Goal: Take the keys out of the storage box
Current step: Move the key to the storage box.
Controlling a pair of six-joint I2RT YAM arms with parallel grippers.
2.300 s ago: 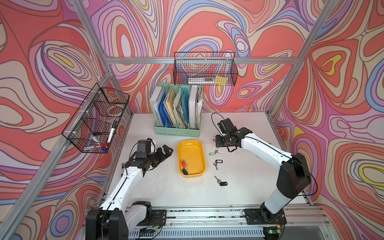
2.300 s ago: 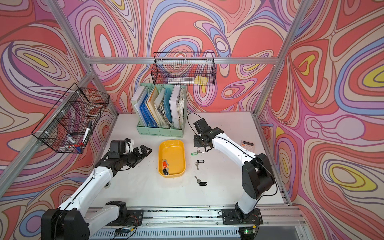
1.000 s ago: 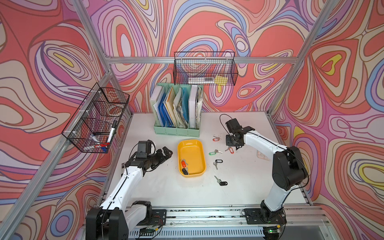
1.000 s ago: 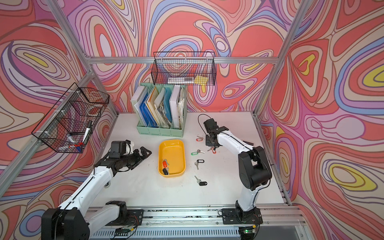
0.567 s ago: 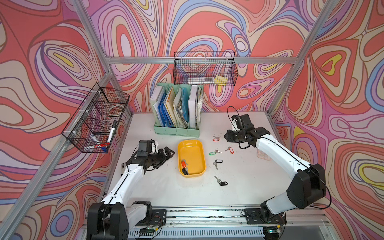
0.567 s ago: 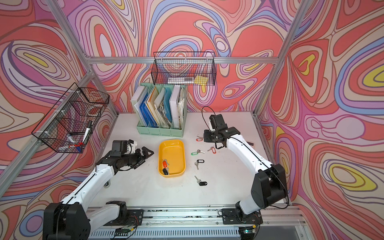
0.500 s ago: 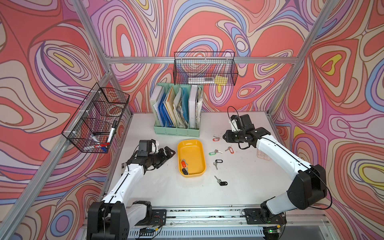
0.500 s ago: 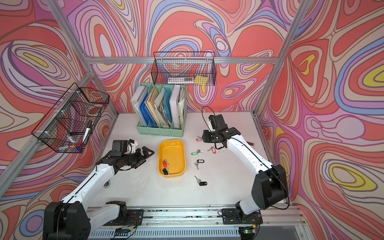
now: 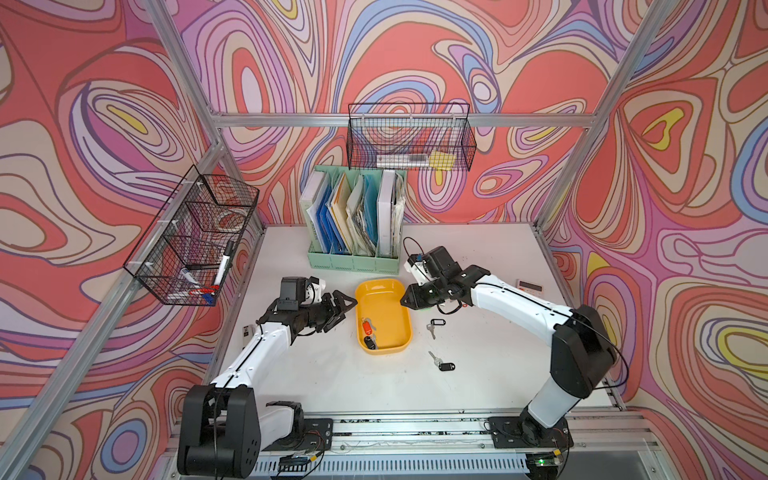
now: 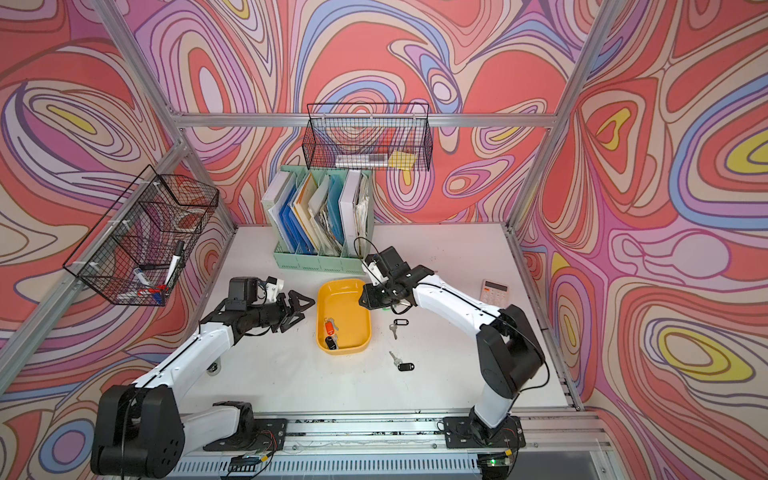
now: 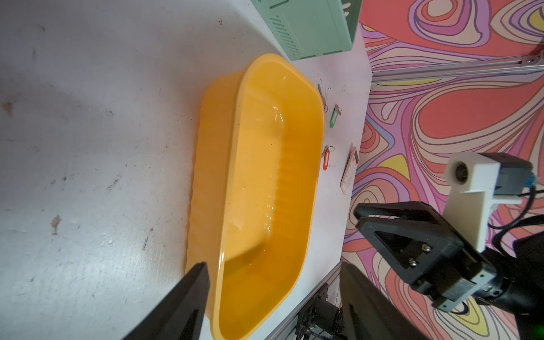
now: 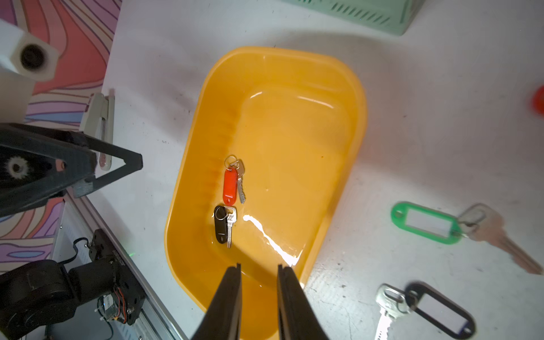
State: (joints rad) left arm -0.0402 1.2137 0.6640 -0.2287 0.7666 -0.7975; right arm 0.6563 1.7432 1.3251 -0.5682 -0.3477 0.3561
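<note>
The box [image 9: 390,318] runs front to back, with the left gripper [image 9: 345,309] spread wide beside its left wall and the right gripper [image 12: 259,268] narrowly apart and empty above its right rim. Inside by the left wall, clear of both grippers, two keys [image 12: 230,185] lie along that axis, blades frontward.

Yellow storage box [image 9: 384,286] holds red-tagged key [image 9: 366,327], black-tagged key [image 9: 369,343]; right jaws, left jaws near opposite rims.
</note>
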